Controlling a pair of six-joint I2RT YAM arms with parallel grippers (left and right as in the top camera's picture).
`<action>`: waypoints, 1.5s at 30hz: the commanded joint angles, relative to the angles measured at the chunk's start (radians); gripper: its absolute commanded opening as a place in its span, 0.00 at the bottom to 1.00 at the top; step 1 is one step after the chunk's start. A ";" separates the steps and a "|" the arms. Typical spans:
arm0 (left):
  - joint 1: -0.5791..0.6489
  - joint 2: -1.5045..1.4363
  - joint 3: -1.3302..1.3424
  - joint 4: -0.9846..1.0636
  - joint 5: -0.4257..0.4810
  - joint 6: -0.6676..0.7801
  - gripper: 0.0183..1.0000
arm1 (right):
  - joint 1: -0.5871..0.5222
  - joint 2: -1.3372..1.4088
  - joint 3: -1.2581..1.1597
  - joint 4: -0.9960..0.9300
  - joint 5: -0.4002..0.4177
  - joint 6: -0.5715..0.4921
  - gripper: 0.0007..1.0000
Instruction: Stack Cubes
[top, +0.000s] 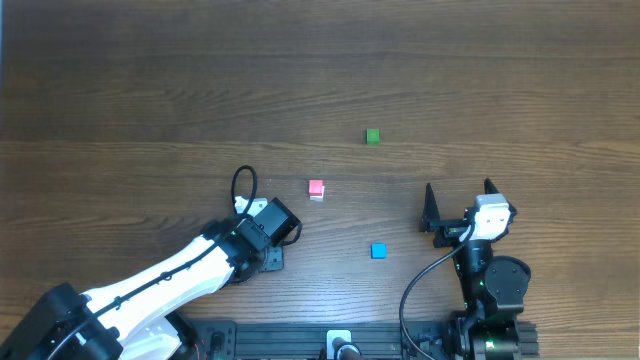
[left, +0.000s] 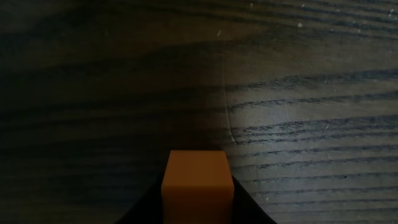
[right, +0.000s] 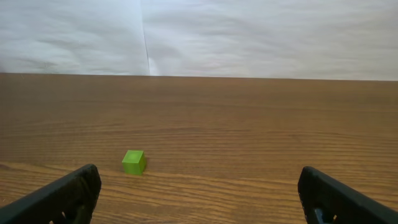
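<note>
We hold an orange cube (left: 198, 180) in our left gripper (left: 198, 210), close to the table (left: 298, 93).
Its fingers clamp the cube's two sides. Our right gripper (top: 458, 188) sits near its own base, spread wide with nothing in it. Farther out, the pink cube (top: 316, 187) lies near the left gripper, the blue cube (top: 378, 250) lies between the two arms, and the green cube (top: 372, 136) lies farthest out, well apart from both.

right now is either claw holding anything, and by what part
The left claw holds an orange cube, pinched by its two opposite side faces. The right claw is open and holds nothing.
</note>
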 joint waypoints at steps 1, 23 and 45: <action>0.005 0.006 0.065 -0.004 -0.018 0.008 0.15 | -0.006 -0.005 -0.005 -0.003 -0.005 -0.008 0.99; 0.009 0.480 0.853 -0.317 -0.026 0.142 0.08 | -0.006 -0.005 -0.005 -0.003 -0.005 -0.008 0.99; 0.036 0.493 0.778 -0.282 0.018 0.138 0.08 | -0.006 -0.005 -0.005 -0.003 -0.005 -0.008 0.99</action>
